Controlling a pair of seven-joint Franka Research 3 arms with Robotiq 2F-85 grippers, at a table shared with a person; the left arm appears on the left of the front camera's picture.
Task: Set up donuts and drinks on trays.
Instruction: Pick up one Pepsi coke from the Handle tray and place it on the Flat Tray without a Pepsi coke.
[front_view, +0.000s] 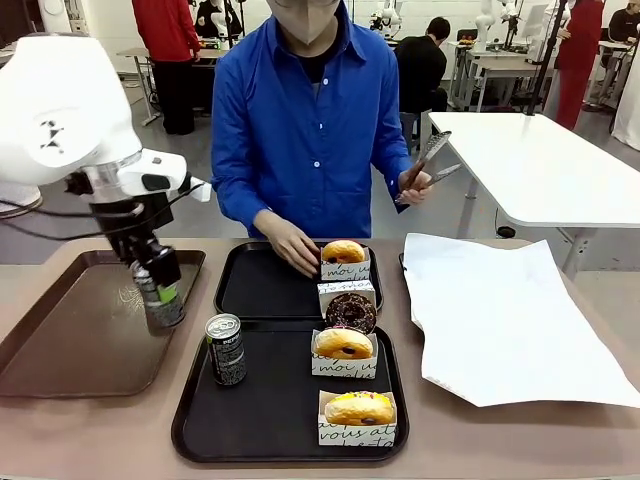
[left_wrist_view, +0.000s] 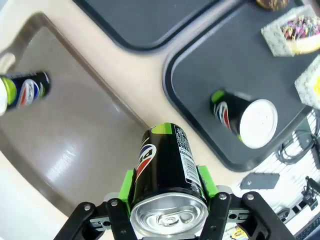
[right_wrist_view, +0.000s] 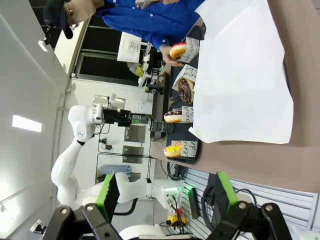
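My left gripper (front_view: 160, 297) (left_wrist_view: 168, 184) is shut on a dark drink can (front_view: 158, 290) (left_wrist_view: 167, 162), held upright just above the glossy brown tray (front_view: 70, 340) (left_wrist_view: 85, 145). A second can (front_view: 226, 349) (left_wrist_view: 247, 117) stands at the near black tray's (front_view: 270, 410) left side. That tray also carries two sleeved yellow donuts (front_view: 343, 345) (front_view: 360, 408). On the far black tray (front_view: 260, 285) sits a golden donut (front_view: 343, 253), and a chocolate donut (front_view: 350, 311) rests at the seam between the trays. My right gripper (right_wrist_view: 165, 200) is open, off the table.
The person's hand (front_view: 290, 245) rests on the far tray beside the golden donut; the other hand holds tongs (front_view: 428, 160). A white paper sheet (front_view: 500, 310) (right_wrist_view: 240, 85) covers the table's right side. Another can (left_wrist_view: 25, 90) shows at the brown tray's edge.
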